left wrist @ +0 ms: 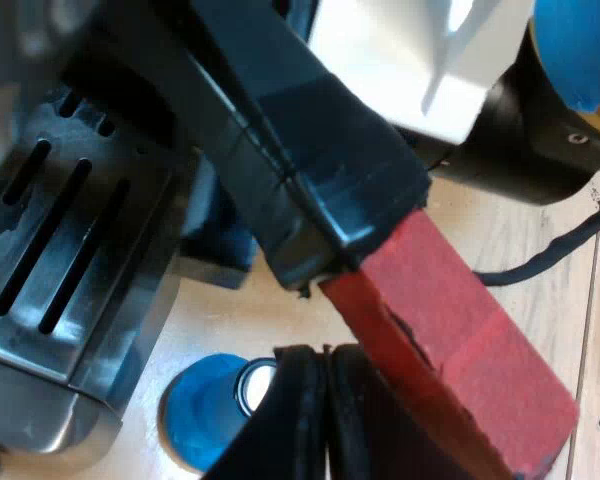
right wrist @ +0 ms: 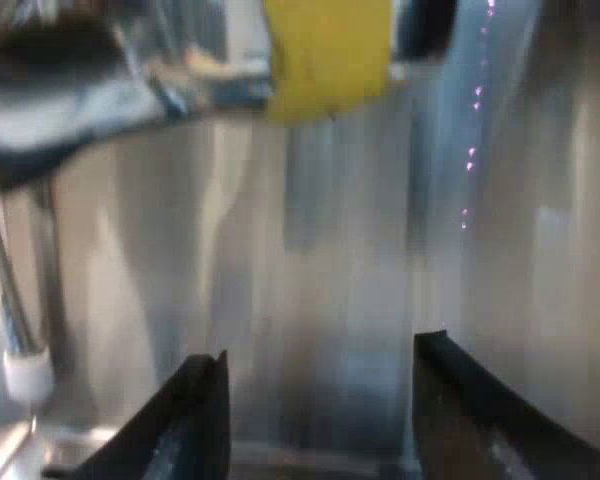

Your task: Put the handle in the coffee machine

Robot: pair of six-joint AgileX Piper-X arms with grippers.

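Now — left tool (left wrist: pixel 325 368) together by handle (left wrist: pixel 450 340) | right tool (right wrist: pixel 320 355) apart, facing machine (right wrist: pixel 330 240)

A blue tamper (left wrist: pixel 202 415) sits on the desk (left wrist: pixel 220 320) just beside the tips of the left fingers (left wrist: pixel 298 420), which cover part of it. Its blue body is rounded, and on the side toward the fingers it shows a pale round face ringed in dark. The desk is light wood with thin seams running across it, and it spreads out beneath the fingers and past them. Farther out from the fingertips, in shadow, lies a darker blue shape (left wrist: pixel 220 250) low against the desk. What it is cannot be told.
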